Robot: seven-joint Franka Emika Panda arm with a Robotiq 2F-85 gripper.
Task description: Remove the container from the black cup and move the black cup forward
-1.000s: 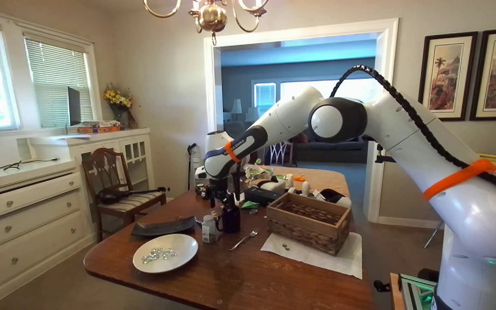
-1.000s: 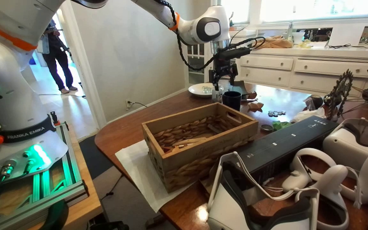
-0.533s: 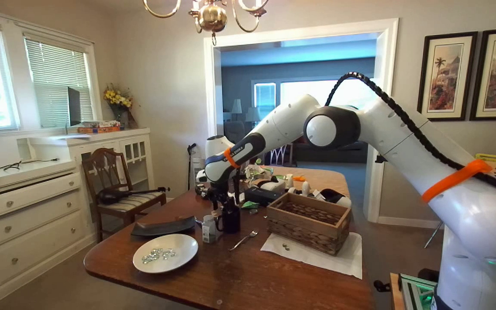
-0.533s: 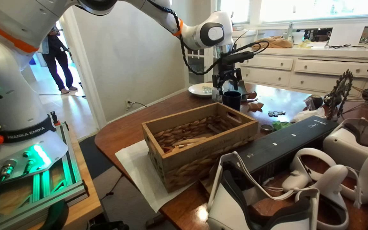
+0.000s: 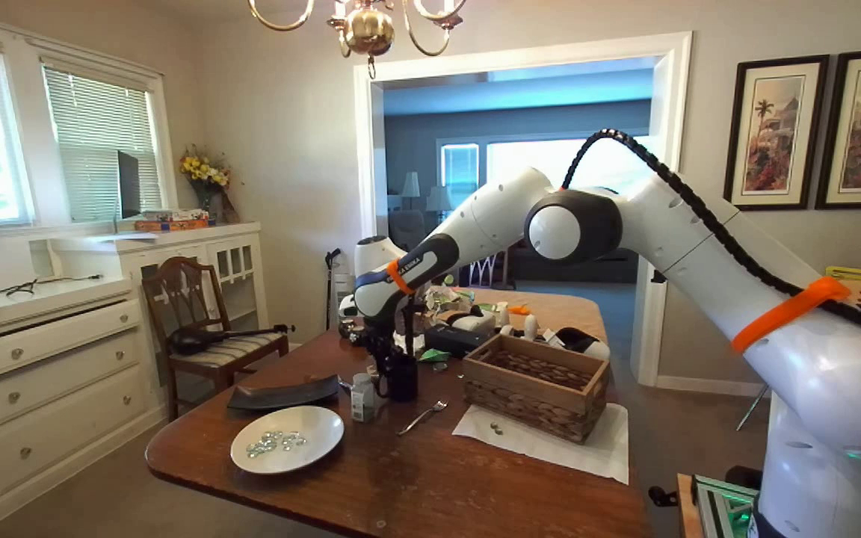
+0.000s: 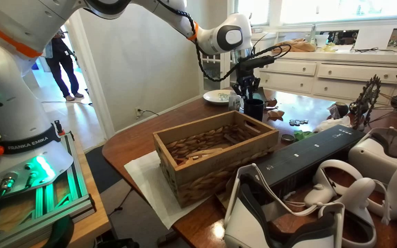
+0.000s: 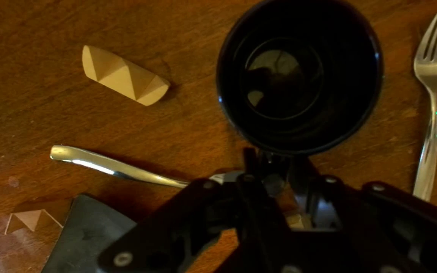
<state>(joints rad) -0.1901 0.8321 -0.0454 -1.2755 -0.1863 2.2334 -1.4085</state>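
Observation:
The black cup (image 5: pixel 403 379) stands upright on the table, and from above its dark inside (image 7: pixel 340 83) shows only reflections at the bottom. My gripper (image 7: pixel 273 159) is right beside the rim, its two narrow fingers drawn together around the cup's handle. In an exterior view the gripper (image 6: pixel 248 95) points straight down at the cup (image 6: pixel 254 110) and partly covers the handle. Close by on the table stands a small clear jar with a label, probably the container (image 5: pixel 362 397); it also shows in an exterior view as a pale jar (image 6: pixel 233 101).
A wicker basket (image 6: pixel 215 162) on a white cloth lies between cup and robot base. Around the cup are a fork (image 7: pixel 433 76), another metal utensil (image 7: pixel 120 168), a folded tan piece (image 7: pixel 123 76), a white plate (image 5: pixel 287 459), a dark tray (image 5: pixel 285 394) and a long black box (image 6: pixel 308 151).
The arm has come down to the cup. The jaws have gone from wide apart to close together at the handle, and the cup has shifted slightly. The clear jar has stayed put.

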